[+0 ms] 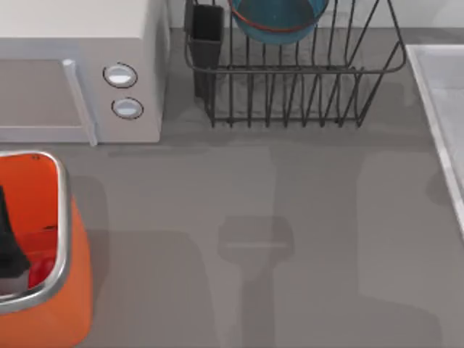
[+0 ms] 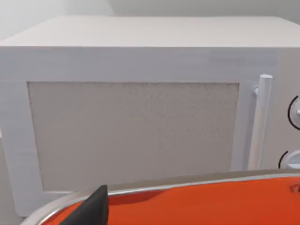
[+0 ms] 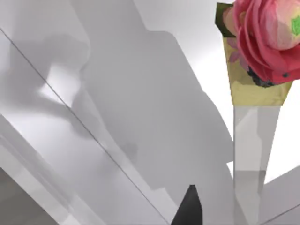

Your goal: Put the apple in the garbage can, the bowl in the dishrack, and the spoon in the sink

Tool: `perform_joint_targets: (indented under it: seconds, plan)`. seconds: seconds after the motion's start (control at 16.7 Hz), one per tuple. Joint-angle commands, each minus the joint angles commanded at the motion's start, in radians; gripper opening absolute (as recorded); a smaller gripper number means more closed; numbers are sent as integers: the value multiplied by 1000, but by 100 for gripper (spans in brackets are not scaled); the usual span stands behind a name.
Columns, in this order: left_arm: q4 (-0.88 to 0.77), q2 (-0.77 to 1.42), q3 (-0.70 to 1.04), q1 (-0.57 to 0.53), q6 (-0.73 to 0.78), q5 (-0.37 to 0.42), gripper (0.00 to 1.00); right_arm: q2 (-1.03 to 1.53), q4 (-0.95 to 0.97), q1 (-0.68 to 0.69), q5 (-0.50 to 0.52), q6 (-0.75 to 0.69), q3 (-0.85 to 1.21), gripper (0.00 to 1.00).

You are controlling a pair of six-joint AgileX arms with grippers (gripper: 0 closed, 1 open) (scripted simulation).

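Table (image 1: 290, 217) first: grey top, shadows across the mid part. Microwave (image 1: 80, 69) sits at the far left corner, two round knobs facing me; the left wrist cam looks straight at its door (image 2: 133, 133) and handle (image 2: 260, 122).

Dishrack (image 1: 290, 80) is at the far edge, centre-right, utensil cup (image 1: 206, 36) on its left corner. The bowl (image 1: 279, 18) is inside it, blue w/ reddish rim, tipped among the tines, partly cut off by the far edge of the top view. I'd call that step done.

Garbage can (image 1: 43, 290) is at the near left corner, silver rim round the orange body. Something dark (image 1: 9, 239) reaches into it from the left edge, prob. my left arm; a dark tip (image 2: 93, 208) also pokes over the can's rim in the left wrist cam. Left gripper: can't tell if open or closed. Small red thing low inside the can (image 1: 40, 272) looks like the apple, so that step seems done or nearly.

Sink (image 1: 442, 109) runs along the right edge, pale basin w/ raised white rim. Right wrist cam looks at pale surfaces w/ shadows, a pink flower (image 3: 265, 40) on a yellowish block, and one dark fingertip (image 3: 187, 208). Right gripper state: can't tell. Spoon: not spotted, so I can't confirm that step.
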Motion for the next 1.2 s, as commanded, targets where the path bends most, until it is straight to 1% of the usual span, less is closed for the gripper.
perform_joint_targets:
  seconds: [0.12,0.24,0.66,0.84,1.2]
  plan:
    - [0,0,0,0,0,0,100,64,-28,32,3,29,103,0]
    - [0,0,0,0,0,0,100,103,-44,53,6,47,165,0]
    - [0,0,0,0,0,0,100,114,-44,55,5,55,179,0]
    - [0,0,0,0,0,0,100,84,13,57,5,54,108,0]
    - [0,0,0,0,0,0,100,-1,209,63,4,55,-205,0]
